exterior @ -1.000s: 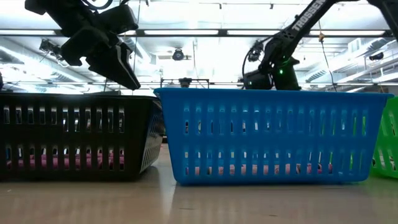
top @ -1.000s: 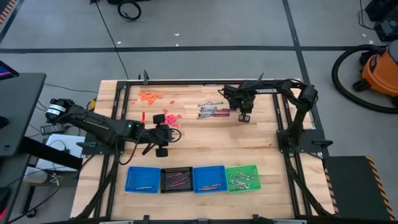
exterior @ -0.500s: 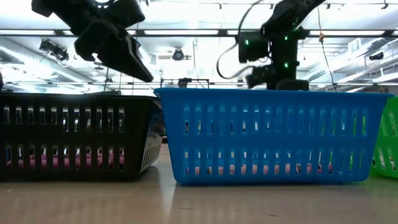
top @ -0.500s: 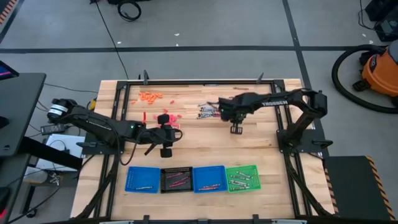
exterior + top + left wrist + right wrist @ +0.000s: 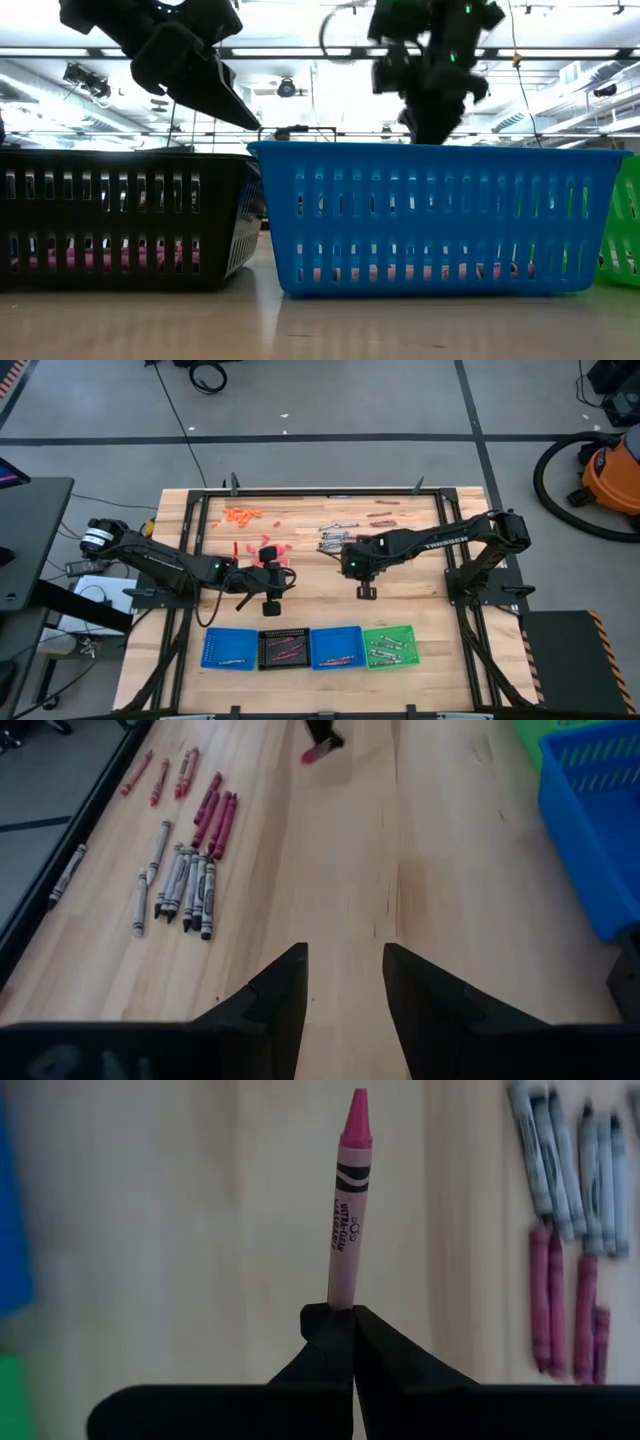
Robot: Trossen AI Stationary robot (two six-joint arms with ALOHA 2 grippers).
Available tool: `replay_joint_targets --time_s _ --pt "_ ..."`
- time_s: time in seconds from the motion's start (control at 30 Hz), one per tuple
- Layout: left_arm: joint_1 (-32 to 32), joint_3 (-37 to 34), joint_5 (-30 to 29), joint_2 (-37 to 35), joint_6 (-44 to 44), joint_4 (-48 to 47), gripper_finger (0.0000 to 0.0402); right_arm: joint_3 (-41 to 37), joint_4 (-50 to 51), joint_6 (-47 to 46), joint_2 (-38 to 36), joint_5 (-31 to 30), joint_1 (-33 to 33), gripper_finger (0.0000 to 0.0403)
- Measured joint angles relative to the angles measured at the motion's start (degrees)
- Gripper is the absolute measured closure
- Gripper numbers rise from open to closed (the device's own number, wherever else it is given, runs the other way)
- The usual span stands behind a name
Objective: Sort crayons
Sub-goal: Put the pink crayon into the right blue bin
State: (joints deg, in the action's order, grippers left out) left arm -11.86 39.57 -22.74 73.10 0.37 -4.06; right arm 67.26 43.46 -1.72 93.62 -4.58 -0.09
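We see a pink crayon [image 5: 346, 1200] clamped by its base in our right gripper [image 5: 345, 1320], over bare table [image 5: 420, 575] mid-frame in the high view, just below the grey crayons [image 5: 333, 541]. Our left gripper [image 5: 345, 985], centre-left, hangs with jaws apart, empty

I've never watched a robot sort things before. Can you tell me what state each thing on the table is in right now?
Right gripper: shut on a pink crayon, above the table.
Left gripper: open, empty, over bare wood.
Grey crayons: loose on the table, unsorted.
Maroon crayons: loose beside them.
Orange crayons: loose by the far edge.
Black tray: holds pink crayons.
Green tray: holds grey crayons.
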Motion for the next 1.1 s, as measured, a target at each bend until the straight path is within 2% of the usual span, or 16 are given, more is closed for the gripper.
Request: replay_joint_targets --time_s 0.2,0.53,0.9,1.1 --pt "-0.4 0.0 0.1 0.0 -0.8 -1.4 0.0258 4.0 -2.2 -2.7 0.0 0.3 5.3 0.0392" --pt "0.2 0.0 -0.1 0.0 -5.3 -2.2 0.0258 4.9 -11.5 -8.6 0.7 6.0 15.0 0.0392" --pt "0.0 0.0 0.0 0.0 -7.0 -3.0 0.0258 4.9 -17.8 -12.8 11.4 13.0 20.9 0.0392" --pt "0.0 0.0 0.0 0.0 -7.1 -3.1 0.0258 4.9 -15.5 -15.5 14.2 12.1 21.6 0.0392"
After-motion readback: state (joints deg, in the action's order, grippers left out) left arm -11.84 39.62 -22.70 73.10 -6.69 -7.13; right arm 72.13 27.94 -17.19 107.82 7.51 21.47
